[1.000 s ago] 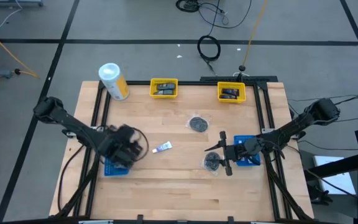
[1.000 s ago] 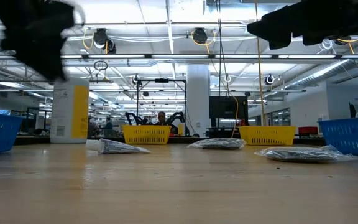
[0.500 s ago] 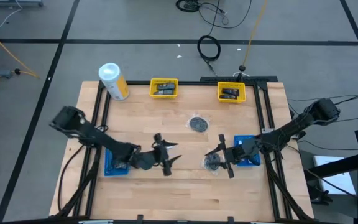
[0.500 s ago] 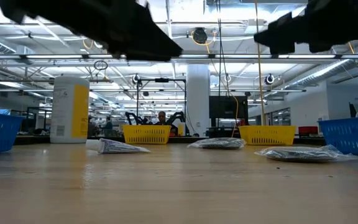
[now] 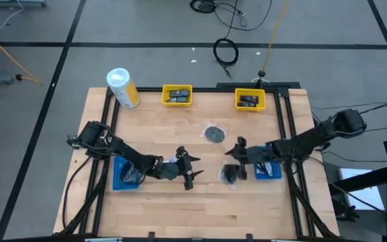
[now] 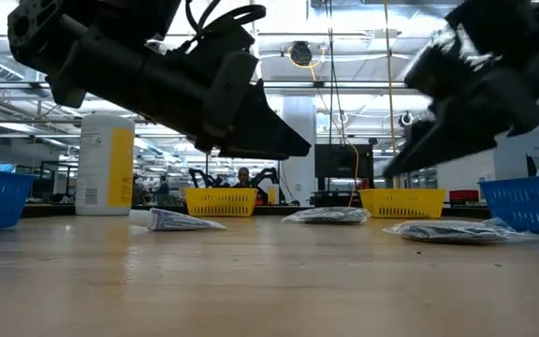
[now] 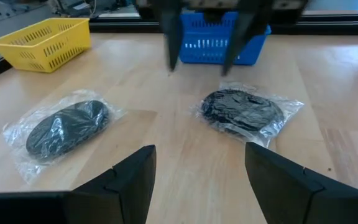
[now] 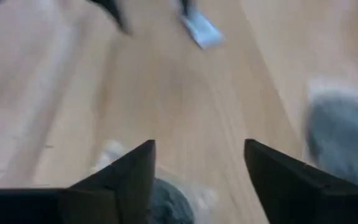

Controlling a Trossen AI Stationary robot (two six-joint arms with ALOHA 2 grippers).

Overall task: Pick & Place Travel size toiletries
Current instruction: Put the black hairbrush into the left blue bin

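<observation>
Lowering the right end effector (image 5: pixel 238 159), fingers spread wide, squarely over the wrapped disc (image 5: pixel 230 175) just left of the right blue tray looks wise; left end effector (image 5: pixel 188 169), also wide, hovers mid-bench.

The light wooden table (image 5: pixel 200 202) carries two yellow mesh trays (image 5: pixel 177 95), two blue mesh trays (image 5: pixel 270 172), black round discs in clear wrap (image 7: pixel 241 110) and a white-and-yellow cylindrical canister (image 5: pixel 122 87).

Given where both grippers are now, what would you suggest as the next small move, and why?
Probably lower the right gripper onto the wrapped disc just beside it: its fingers are open and empty, and the blue tray lies close behind. The left gripper, also open, hangs near the white tube and can wait.
</observation>
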